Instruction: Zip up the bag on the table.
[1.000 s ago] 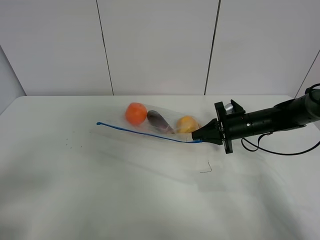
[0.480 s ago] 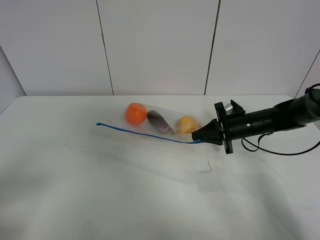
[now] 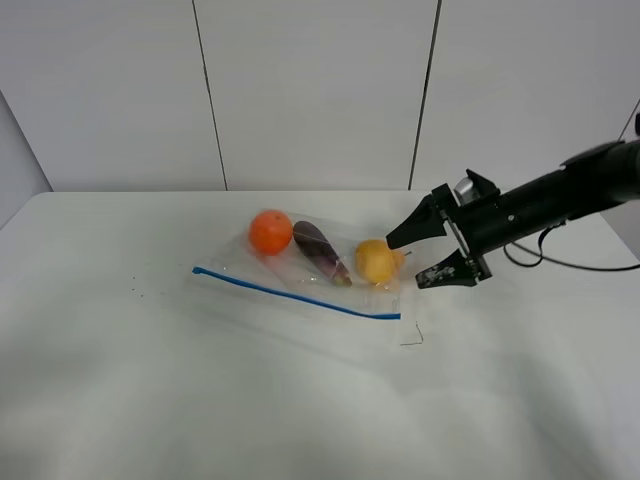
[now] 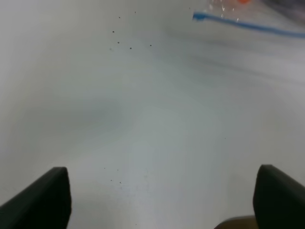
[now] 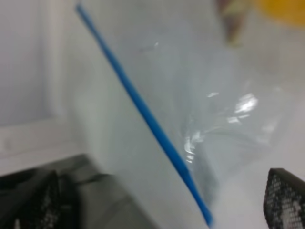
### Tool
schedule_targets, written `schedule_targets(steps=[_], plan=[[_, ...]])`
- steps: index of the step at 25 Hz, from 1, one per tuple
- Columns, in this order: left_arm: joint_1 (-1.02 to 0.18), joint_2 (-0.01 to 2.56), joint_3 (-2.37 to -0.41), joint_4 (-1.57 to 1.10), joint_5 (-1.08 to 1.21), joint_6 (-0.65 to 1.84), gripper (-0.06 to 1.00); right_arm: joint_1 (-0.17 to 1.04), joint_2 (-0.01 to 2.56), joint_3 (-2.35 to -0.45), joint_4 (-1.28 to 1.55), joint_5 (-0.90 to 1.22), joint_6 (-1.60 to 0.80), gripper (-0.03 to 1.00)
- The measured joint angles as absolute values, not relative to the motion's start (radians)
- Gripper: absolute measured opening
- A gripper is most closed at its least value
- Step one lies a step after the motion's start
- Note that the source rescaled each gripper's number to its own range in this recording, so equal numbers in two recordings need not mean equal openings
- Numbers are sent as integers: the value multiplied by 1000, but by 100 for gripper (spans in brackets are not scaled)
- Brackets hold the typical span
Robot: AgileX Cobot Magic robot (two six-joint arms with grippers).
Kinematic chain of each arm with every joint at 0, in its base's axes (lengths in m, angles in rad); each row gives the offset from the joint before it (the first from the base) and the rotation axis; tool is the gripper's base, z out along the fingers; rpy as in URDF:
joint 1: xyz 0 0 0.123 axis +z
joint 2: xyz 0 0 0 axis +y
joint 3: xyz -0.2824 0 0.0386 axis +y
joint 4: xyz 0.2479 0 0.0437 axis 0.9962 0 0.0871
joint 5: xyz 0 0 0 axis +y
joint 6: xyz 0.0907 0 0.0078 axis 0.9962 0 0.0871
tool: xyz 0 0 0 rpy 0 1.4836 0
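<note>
The clear bag (image 3: 300, 275) lies flat on the white table (image 3: 150, 380). Its blue zip strip (image 3: 300, 293) runs along the near edge. Inside show an orange (image 3: 270, 231), a purple eggplant (image 3: 320, 252) and a yellow fruit (image 3: 377, 262). My right gripper (image 3: 405, 263) is open and empty, just right of the bag's right end, close to the yellow fruit. The right wrist view shows the zip strip (image 5: 143, 114) between its spread fingers. My left gripper (image 4: 162, 191) is open and empty over bare table, with the strip's left end (image 4: 200, 16) far ahead. The left arm is out of the exterior view.
A small thin dark mark (image 3: 412, 335) lies on the table just near the bag's right corner. A few dark specks (image 3: 140, 290) lie left of the bag. A white panelled wall (image 3: 320, 90) stands behind the table's far edge.
My right gripper has opened, let go of the zip strip's right end and drawn back up and to the right. The bag has dropped flat onto the table.
</note>
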State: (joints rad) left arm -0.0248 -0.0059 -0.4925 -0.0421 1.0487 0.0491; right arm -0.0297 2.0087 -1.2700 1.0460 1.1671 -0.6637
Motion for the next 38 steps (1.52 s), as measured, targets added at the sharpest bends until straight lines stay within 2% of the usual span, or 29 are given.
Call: schedule_targets(steps=[5,8,12,17,21,29,33,38], plan=[[-25,-6,-492,-41,1049,49,99,-23,1891,-1445,497,1129,-372,100],[-25,-6,-492,-41,1049,49,99,-18,1824,-1478,245,1133,-225,100],[-25,-6,-492,-41,1049,49,99,-16,1765,-1480,79,1201,-128,100],[-25,-6,-492,-41,1049,49,99,-16,1696,-1454,56,1207,-103,100],[-25,-6,-492,-41,1049,49,99,-16,1594,-1325,60,1207,-98,100],[-25,-7,-492,-41,1049,49,99,-16,1299,-925,62,1212,-96,100],[-25,-7,-492,-40,1049,49,99,-16,1122,-742,63,1212,-77,100],[-25,-7,-492,-40,1049,49,99,-16,840,-601,63,1206,-51,100]])
